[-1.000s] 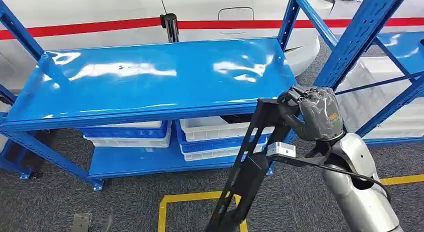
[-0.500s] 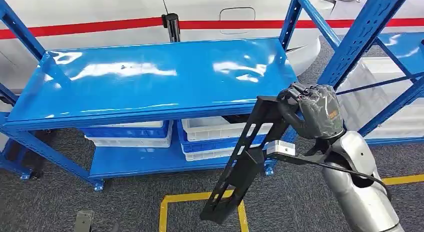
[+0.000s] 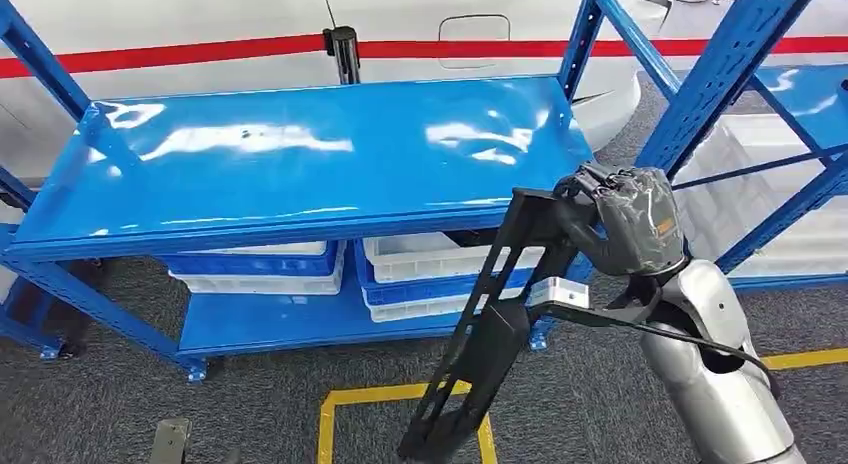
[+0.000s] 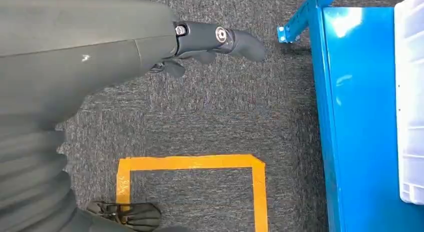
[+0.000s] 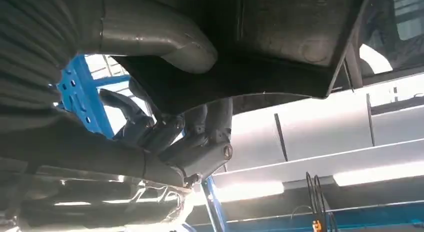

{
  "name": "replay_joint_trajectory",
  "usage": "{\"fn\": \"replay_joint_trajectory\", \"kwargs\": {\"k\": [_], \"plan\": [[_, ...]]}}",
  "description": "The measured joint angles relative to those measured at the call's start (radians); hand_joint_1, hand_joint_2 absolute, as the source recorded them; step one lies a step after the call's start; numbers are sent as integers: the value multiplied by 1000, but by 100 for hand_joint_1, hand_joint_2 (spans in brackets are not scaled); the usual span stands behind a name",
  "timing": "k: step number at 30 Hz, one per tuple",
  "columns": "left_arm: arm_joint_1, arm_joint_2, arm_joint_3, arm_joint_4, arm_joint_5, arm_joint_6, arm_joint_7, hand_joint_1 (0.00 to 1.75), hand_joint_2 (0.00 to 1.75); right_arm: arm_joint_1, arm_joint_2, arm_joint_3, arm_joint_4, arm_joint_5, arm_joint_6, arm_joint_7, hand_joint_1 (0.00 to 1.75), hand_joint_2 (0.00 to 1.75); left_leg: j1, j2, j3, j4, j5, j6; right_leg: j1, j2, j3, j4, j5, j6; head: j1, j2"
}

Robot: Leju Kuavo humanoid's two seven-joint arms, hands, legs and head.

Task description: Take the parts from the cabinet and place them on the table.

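A long black slotted part (image 3: 490, 329) is held by its upper end in the right hand (image 3: 630, 224), just off the front right corner of the blue tabletop (image 3: 310, 154). From the hand the part hangs down at a slant, its lower end lying over the grey carpet and across a strip of yellow floor tape (image 3: 400, 394) in front of the tabletop. The right hand's fingers (image 3: 590, 189) are curled closed over the part's top edge; in the right wrist view the thumb (image 5: 150, 39) is seen pressed against the dark face of the part (image 5: 280, 42), with the darker fingers (image 5: 165, 134) wrapped on its other side. A small silver block (image 3: 560, 294) is seen beside the part, below the hand. Under the tabletop, white and blue bins (image 3: 420, 274) are stacked on the lower shelf. The left hand (image 4: 210, 39) is seen over the carpet near the shelf's foot, its fingers loosely apart and nothing held.
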State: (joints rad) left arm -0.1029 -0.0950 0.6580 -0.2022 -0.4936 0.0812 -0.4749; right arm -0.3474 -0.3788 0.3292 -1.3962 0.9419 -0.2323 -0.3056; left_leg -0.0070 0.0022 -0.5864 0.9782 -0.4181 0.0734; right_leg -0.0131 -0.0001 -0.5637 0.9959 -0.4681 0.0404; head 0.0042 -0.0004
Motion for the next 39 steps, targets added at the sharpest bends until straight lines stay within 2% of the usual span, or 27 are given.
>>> {"fn": "replay_joint_trajectory", "kwargs": {"k": [1, 3, 5, 6, 7, 9, 10, 12, 13, 15, 16, 17, 19, 20, 21, 22, 24, 25, 26, 30, 31, 33, 34, 35, 36, 37, 39], "plan": [[-1, 0, 0, 0, 0, -3, -1, 0, 175, 0, 1, 0, 0, 0, -2, 2, 175, 175, -4, 1, 1, -5, 4, 2, 1, 1, -14, 29, -22, -5, -2, 0], [-2, 0, 0, 0, 0, -7, -1, 0, 175, 1, 1, 0, 0, 1, -3, 5, 175, 175, -3, 4, -5, -4, 10, 7, -1, 1, -77, 175, -98, -20, 1, 0], [-2, 0, 0, 0, 0, -9, -1, 0, 175, 11, 1, 0, 0, 3, -3, 6, 175, 175, -2, 4, -14, -2, 15, 2, -8, 1, -134, 307, -142, -13, 1, 0], [-2, 0, 1, 0, 0, -10, -1, 0, 175, 13, 1, 0, 0, 3, -3, 6, 175, 175, -1, 4, -18, -2, 17, -1, -12, 1, -129, 304, -136, -4, 0, 0], [-2, 0, 0, 0, 0, -11, 0, 0, 175, 13, 1, 0, 0, 3, -3, 6, 175, 175, 2, 4, -21, 0, 20, -6, -17, 1, -99, 251, -112, 10, 0, 0], [-2, -2, 0, 0, -6, -13, 0, 0, 175, 11, 1, 0, 0, 3, -3, 6, 175, 175, 10, 4, -29, 10, 22, -16, -30, -2, 1, 67, -44, 40, 0, 0], [-3, 3, 0, 0, -6, -13, 0, 0, 175, 9, 2, 0, 1, 3, -3, 6, 175, 175, 7, 4, -39, 20, 22, -26, -35, -4, 27, 2, -42, 45, 5, 0], [-3, 2, 0, -1, -8, -13, -1, 0, 175, 10, 3, 0, 1, 4, -3, 6, 175, 175, 3, 0, -52, 29, 28, -41, -23, 8, 21, 13, -25, 19, 1, 0], [-1, 2, 0, -1, -8, -13, -1, 0, 175, 11, 3, 0, 1, 4, -3, 6, 175, 175, 5, 0, -55, 27, 35, -46, -19, 9, 15, 18, -21, 12, 2, 0], [0, 3, 0, 0, -8, -13, 0, 0, 175, 11, 5, 2, 1, 5, -3, 6, 175, 175, 12, -1, -64, 29, 40, -55, -29, 7, 4, 17, -9, -7, 3, 0], [1, 3, 0, 0, -8, -13, -1, 0, 175, 9, 6, 2, 1, 7, -3, 6, 175, 175, 15, -1, -76, 51, 4, -62, -27, 7, -2, 17, -1, -18, 1, 0], [0, 3, 0, 0, -9, -13, -1, 0, 175, 9, 7, 2, 1, 8, -3, 6, 175, 175, 16, -1, -94, 110, -57, -69, -26, 5, -12, 17, 7, -30, -4, 0], [0, 3, 0, 0, -9, -13, -1, 0, 175, 9, 9, 2, 1, 10, -3, 7, 175, 175, 18, -1, -142, 272, -156, -78, -21, 3, -30, 18, 22, -38, -5, 0], [0, 2, 0, 0, -9, -13, -1, 0, 175, 11, 10, 2, 1, 10, -3, 8, 175, 175, 19, -1, -152, 329, -184, -79, -18, 2, -40, 18, 29, -38, -5, 0], [0, 2, 0, 0, -10, -13, -1, 0, 175, 12, 10, 2, 1, 10, -3, 8, 175, 175, 19, -1, -143, 343, -190, -78, -16, 2, -50, 18, 36, -38, -5, 0], [-1, 2, 0, 0, -10, -13, 0, 0, 175, 11, 10, 2, 1, 10, -3, 8, 175, 175, 18, -1, -108, 309, -177, -73, -13, 3, -59, 18, 45, -38, -5, 0], [-3, 3, 0, 0, -11, -14, -1, 0, 175, 11, 10, 2, 0, 10, -3, 9, 175, 175, 16, -2, 25, 129, -123, -56, -9, 4, -74, 18, 60, -34, -6, 0], [-6, 3, 0, -2, -13, -17, -2, 0, 175, 9, 10, 1, -1, 10, -3, 9, 175, 175, 12, -7, 92, 35, -115, -43, -10, 4, -76, 18, 67, -32, -5, 0], [-9, 5, 0, -2, -14, -18, -2, 0, 175, 9, 10, 0, -3, 10, -3, 9, 175, 175, 7, -5, 96, 22, -124, -43, -6, 4, -81, 16, 76, -22, -3, 0], [-8, 4, 0, -2, -15, -18, -4, 0, 175, 8, 10, 0, -3, 12, -3, 9, 175, 175, -7, -5, 77, 8, -80, -15, -8, 2, -83, -4, 111, 8, -8, 0], [-11, 3, 0, -2, -15, -18, -4, 0, 175, 6, 9, 0, -2, 12, -3, 10, 175, 175, 3, 5, 75, -2, -58, -13, -6, 0, -91, 13, 87, 3, -7, 0], [-12, 2, 0, -2, -15, -19, -4, 0, 175, 5, 5, -1, -3, 12, -2, 10, 175, 175, 1, 6, 43, -4, -35, 1, -6, 1, -134, 109, -22, -20, -1, 0], [-12, 2, 0, -2, -14, -19, -4, 0, 175, 7, 5, -1, -2, 12, -2, 11, 175, 175, 0, 7, 26, -3, -22, 3, -7, 1, -154, 192, -74, -24, 1, 0], [-12, 1, 0, -2, -13, -19, -4, 0, 175, 9, 5, -1, -2, 12, -2, 11, 175, 175, -1, 8, 9, -2, -10, 3, -7, 0, -170, 269, -106, -21, -1, 0], [-11, 1, 0, -2, -12, -19, -4, 0, 175, 12, 5, 0, -2, 13, -2, 11, 175, 175, -2, 9, -10, -2, 4, 1, -7, 0, -170, 323, -112, -8, 3, 0], [-11, 1, 0, -2, -12, -19, -4, 0, 175, 14, 5, 0, -2, 13, -2, 11, 175, 175, -2, 10, -26, -1, 15, -1, -8, 0, -151, 325, -95, 4, 2, 0], [-11, 0, 0, -2, -12, -20, -4, 0, 175, 11, 5, 0, -2, 13, -2, 11, 175, 175, -2, 10, -55, 0, 39, -7, -9, 0, -53, 220, -42, 26, 3, 0]]}}
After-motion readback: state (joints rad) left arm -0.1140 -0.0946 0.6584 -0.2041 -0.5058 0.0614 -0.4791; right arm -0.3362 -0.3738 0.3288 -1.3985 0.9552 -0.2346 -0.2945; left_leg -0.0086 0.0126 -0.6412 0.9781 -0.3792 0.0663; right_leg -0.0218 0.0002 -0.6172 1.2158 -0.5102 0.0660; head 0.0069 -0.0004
